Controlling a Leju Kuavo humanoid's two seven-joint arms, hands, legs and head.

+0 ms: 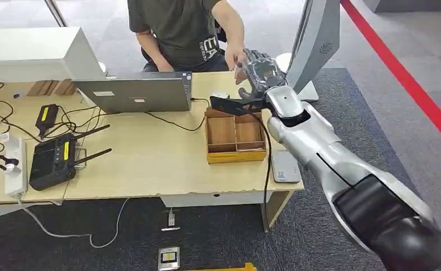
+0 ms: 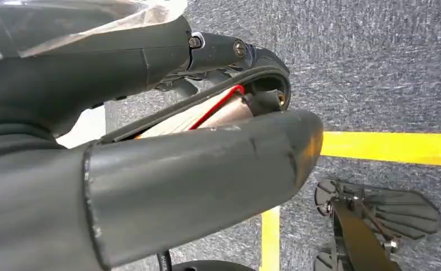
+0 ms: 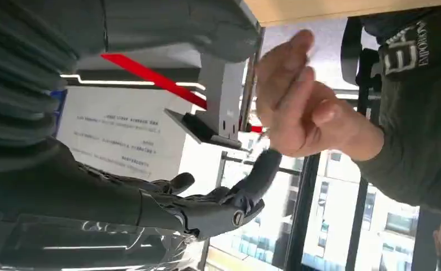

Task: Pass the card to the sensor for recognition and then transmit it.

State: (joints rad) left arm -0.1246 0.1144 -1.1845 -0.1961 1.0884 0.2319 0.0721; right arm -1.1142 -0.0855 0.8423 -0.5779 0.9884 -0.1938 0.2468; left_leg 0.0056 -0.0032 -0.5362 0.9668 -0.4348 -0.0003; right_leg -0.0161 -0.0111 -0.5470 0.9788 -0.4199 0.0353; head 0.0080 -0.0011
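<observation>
While the right hand (image 1: 261,69) reaches empty, grey carpet (image 1: 376,130) surrounds the wooden table (image 1: 150,158).

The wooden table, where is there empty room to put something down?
The widest bare patch of the light wooden table lies between the black router with antennas and the wooden divided tray, in front of the grey laptop. The left end is crowded with cables and a white power strip.
</observation>
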